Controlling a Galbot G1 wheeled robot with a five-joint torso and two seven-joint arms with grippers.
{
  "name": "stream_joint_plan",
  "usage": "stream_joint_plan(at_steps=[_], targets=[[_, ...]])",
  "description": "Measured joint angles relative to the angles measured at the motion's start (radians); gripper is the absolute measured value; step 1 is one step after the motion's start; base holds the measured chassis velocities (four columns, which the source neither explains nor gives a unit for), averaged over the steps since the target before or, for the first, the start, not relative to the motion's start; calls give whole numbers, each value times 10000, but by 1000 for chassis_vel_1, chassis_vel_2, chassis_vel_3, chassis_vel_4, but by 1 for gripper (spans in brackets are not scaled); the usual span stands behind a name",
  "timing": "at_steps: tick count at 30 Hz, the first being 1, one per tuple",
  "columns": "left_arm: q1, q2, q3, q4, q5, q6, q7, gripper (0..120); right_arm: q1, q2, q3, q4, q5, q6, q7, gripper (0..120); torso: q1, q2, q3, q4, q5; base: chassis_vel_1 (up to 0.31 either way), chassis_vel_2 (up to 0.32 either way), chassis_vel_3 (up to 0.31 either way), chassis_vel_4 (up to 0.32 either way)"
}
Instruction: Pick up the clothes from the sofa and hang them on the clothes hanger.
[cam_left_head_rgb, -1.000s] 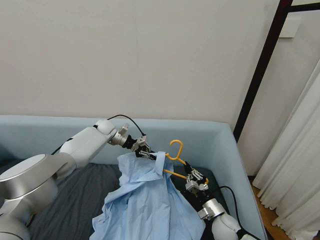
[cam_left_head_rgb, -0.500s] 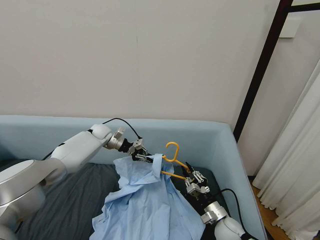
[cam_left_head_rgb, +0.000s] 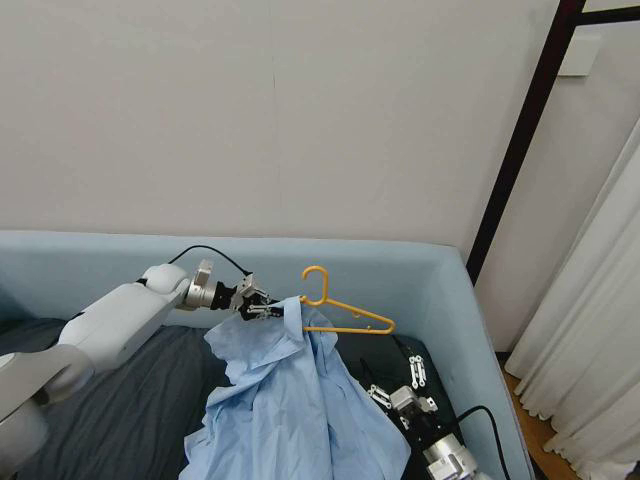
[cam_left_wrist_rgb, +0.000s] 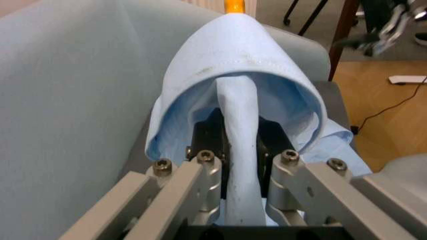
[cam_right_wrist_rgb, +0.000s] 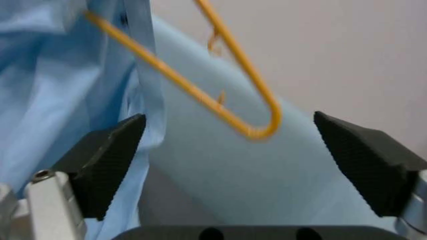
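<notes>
1. The right gripper (cam_left_head_rgb: 400, 390) sits lowest and nearest, above the dark seat. Its jaws are wide open and hold nothing. In the right wrist view the bare end of the orange hanger (cam_left_head_rgb: 352, 314) lies between the pads, apart from both.
2. The blue shirt (cam_left_head_rgb: 290, 410) trails from the seat up to the hanger. It covers only the hanger arm on the robot's left.
3. The left gripper (cam_left_head_rgb: 258, 309) is clamped on a fold of the collar, beside the hook. The hanger appears to be carried by this grip alone.
4. Recommended: keep the collar grip firm and the hanger level. Re-grasp the bare end before drawing the second shoulder over it.
5. The sofa (cam_left_head_rgb: 430, 285) backrest stands behind.
</notes>
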Motion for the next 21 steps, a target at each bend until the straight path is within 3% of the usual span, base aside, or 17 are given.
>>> stream_joint_plan(at_steps=[6, 13, 21], targets=[[952, 497, -720, -587, -28, 4, -239, 7, 706, -28, -732, -670, 1730, -899, -367, 100, 0, 0, 0, 4, 0, 0, 0, 0, 0], [1991, 735, -1541, -752, 176, -103, -390, 7, 1580, 314, -2142, -1561, 1854, -1047, -619, 100, 0, 0, 1, 2, 0, 0, 0, 0, 0], [2782, 827, -2171, -1019, 234, -146, -523, 7, 2863, 914, -3397, -2194, 5393, -435, -2186, 100, 1, 0, 2, 3, 0, 0, 0, 0, 0]])
